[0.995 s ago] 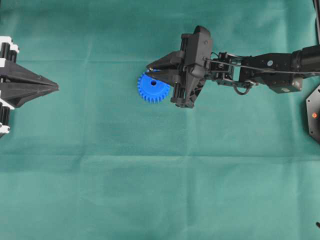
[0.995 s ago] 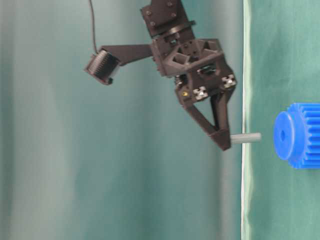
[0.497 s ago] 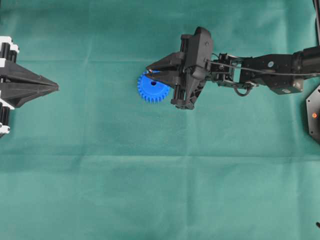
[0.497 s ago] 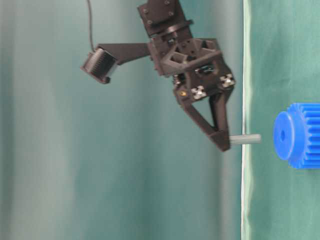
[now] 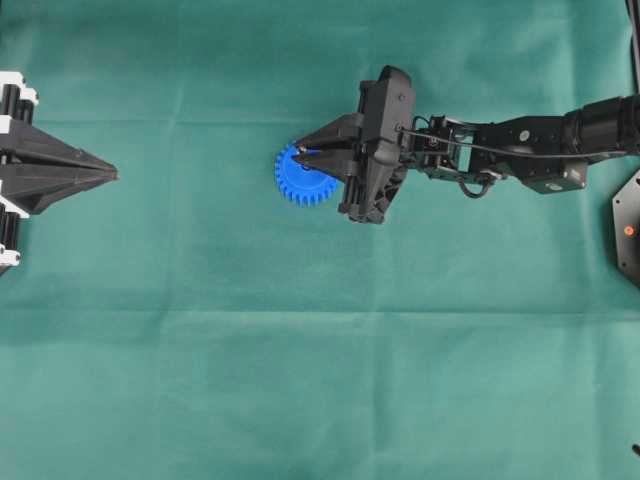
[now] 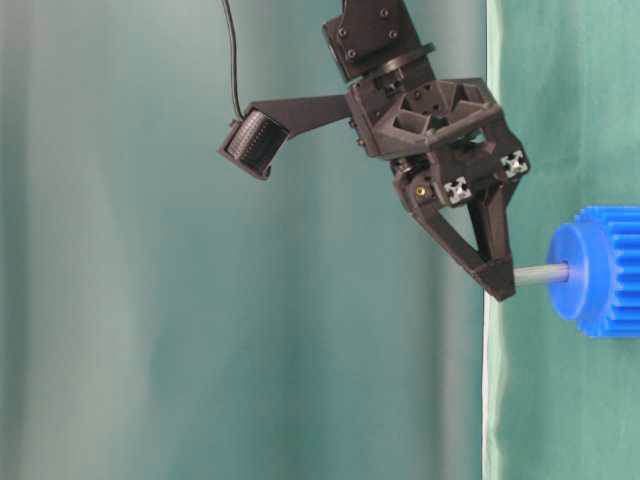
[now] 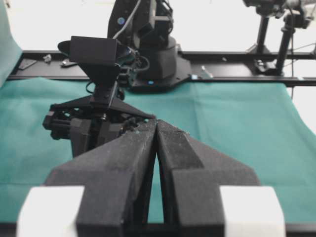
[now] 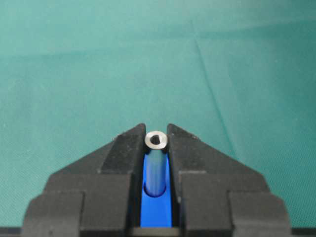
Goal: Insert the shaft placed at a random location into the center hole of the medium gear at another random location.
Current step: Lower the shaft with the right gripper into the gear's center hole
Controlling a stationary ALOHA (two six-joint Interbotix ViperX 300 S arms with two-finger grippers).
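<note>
Right end effector (image 6: 497, 287) clamps the shaft (image 6: 541, 275) at its top end, so the lower length stays free to enter the bore; its fingertips (image 8: 183, 143) press both sides of the pin. Left end effector (image 5: 112, 175) sits with jaws together, holding nothing, parked at the tabletop (image 5: 300, 380) edge well away from the work, likely to keep the approach clear. Medium gear (image 5: 304, 177) lies flat on the green cloth, hub up, so the center hole faces the descending pin. In the table-level view the shaft tip meets the hub face at the hole; whether it has entered or only touches, I cannot tell. Judgement: insertion step under way, alignment looks close.
</note>
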